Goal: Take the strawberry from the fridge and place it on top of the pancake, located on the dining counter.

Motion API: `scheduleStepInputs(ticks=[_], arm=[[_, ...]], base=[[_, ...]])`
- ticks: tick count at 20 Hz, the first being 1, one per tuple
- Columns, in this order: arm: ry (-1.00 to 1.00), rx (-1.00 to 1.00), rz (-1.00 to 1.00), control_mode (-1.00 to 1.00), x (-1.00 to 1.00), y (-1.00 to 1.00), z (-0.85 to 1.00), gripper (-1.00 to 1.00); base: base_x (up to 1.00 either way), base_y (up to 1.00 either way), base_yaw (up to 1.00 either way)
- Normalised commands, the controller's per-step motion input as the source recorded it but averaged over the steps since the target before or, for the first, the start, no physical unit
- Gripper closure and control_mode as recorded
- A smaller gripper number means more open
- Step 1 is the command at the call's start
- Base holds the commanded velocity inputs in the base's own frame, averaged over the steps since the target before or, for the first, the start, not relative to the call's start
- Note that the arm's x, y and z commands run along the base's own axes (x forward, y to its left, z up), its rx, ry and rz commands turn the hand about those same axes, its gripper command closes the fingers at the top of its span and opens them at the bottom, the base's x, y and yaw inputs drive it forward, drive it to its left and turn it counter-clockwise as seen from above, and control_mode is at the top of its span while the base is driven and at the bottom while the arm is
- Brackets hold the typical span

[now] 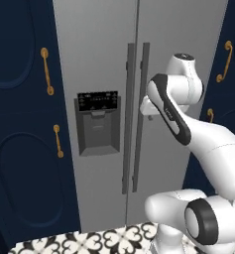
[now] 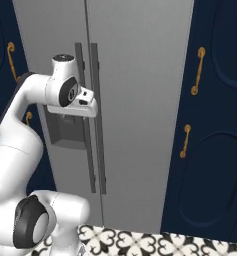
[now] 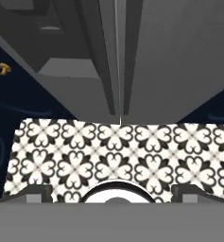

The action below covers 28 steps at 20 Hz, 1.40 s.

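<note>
The tall grey fridge (image 1: pixel 104 59) (image 2: pixel 140 75) (image 3: pixel 175 56) stands straight ahead with both doors closed. Its two long vertical handles (image 1: pixel 137 119) (image 2: pixel 92 130) meet at the middle seam, and the black-panelled dispenser recess (image 1: pixel 98 124) is in the left door. My hand hangs just in front of the handles at about dispenser height. In the hand view my gripper (image 3: pixel 116 191) is open, its fingertips (image 3: pixel 38 191) far apart with nothing between them, facing the fridge's foot and the floor. The strawberry is hidden behind the closed doors. The pancake and dining counter are out of view.
Navy cabinets with gold handles (image 1: pixel 47 72) (image 2: pixel 197 70) flank the fridge on both sides. Black-and-white patterned tiles (image 3: pixel 113 151) (image 1: pixel 89 243) cover the floor in front of it. My own arm (image 1: pixel 198 144) bends across the right door.
</note>
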Motion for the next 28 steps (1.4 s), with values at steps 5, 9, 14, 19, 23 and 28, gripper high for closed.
scheduleStepInputs(ticks=[5, 9, 14, 19, 23, 28], arm=[[-0.05, 0.00, 0.00, -1.00, 0.30, -0.01, 0.00, -1.00], [-0.27, -0.03, -0.02, -1.00, 0.88, 0.00, 0.02, -1.00], [-0.49, -0.07, -0.05, -1.00, 0.78, 0.00, 0.36, -1.00], [-0.05, -0.04, 0.00, -1.00, 0.74, -0.12, 0.23, -1.00], [-0.01, 0.00, 0.00, -1.00, 0.60, -0.14, 0.00, -1.00], [-0.07, 0.00, -0.06, -1.00, 0.57, 0.04, 0.00, -1.00]], base=[[0.01, 0.00, -0.01], [0.00, 0.00, 0.00], [0.00, 0.00, 0.00], [0.00, 0.00, 0.00], [0.00, 0.00, 0.00], [0.00, 0.00, 0.00]])
